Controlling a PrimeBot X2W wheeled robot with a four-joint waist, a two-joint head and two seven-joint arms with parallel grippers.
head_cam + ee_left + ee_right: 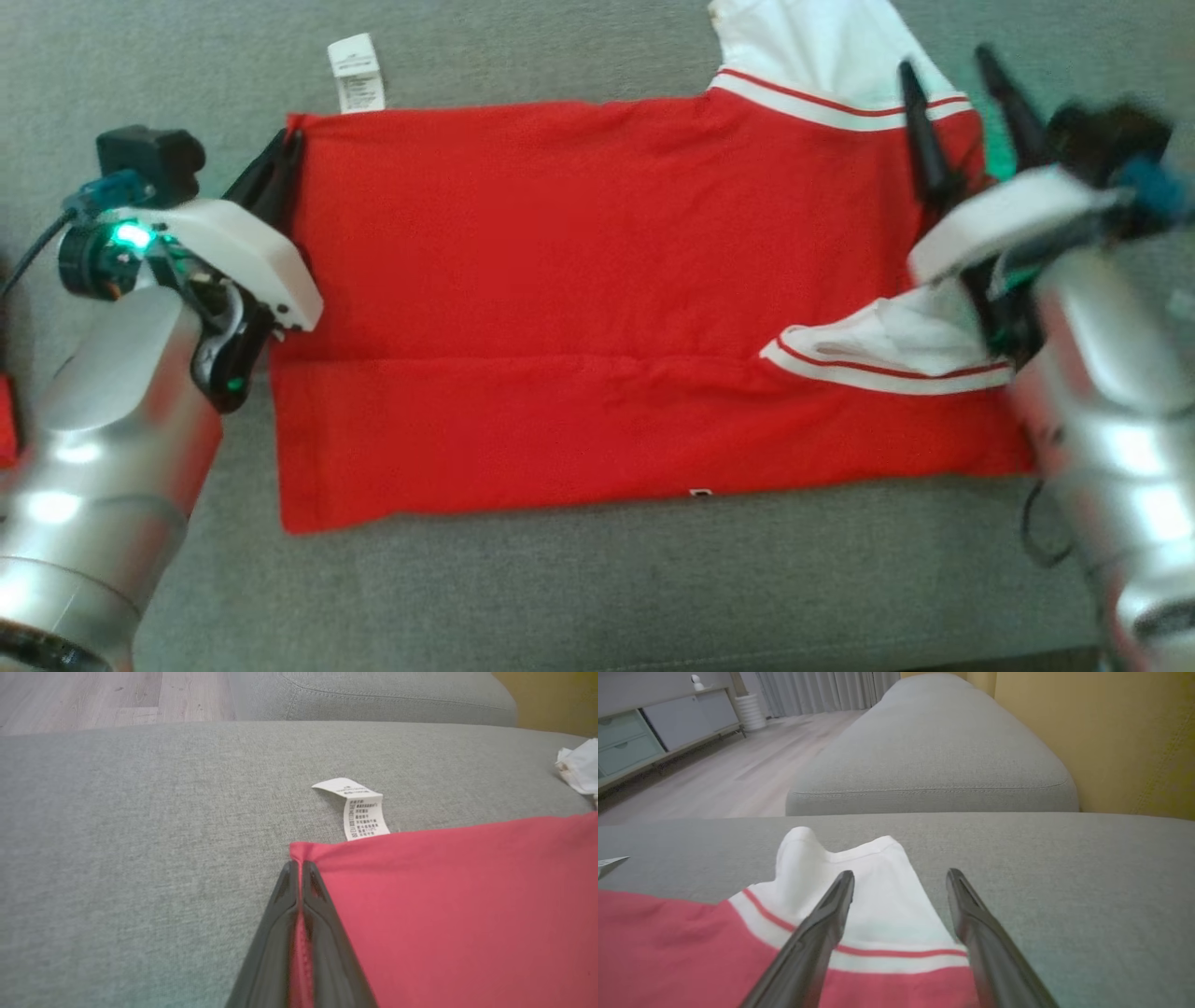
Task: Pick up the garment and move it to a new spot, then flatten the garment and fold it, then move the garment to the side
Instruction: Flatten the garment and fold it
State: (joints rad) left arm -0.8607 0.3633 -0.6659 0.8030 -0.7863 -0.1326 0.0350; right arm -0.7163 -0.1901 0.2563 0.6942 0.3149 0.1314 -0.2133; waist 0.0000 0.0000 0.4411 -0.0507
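Note:
The garment (597, 308) is a red shirt with white, red-striped sleeves, spread flat on a grey sofa cushion, its near part folded over. A white care label (356, 75) sticks out at its far left corner. My left gripper (291, 154) is shut on that far left corner; in the left wrist view the red cloth (444, 905) runs pinched between the closed fingers of the left gripper (299, 865). My right gripper (952, 65) stands open above the far right white sleeve (859, 896); the right gripper (901, 875) holds nothing.
The grey cushion (597, 588) reaches beyond the shirt on all sides. A second grey cushion (934, 751) lies farther back, with a yellow wall (1120, 737) beside it and wooden floor (714, 770) and a low cabinet (649, 732) beyond.

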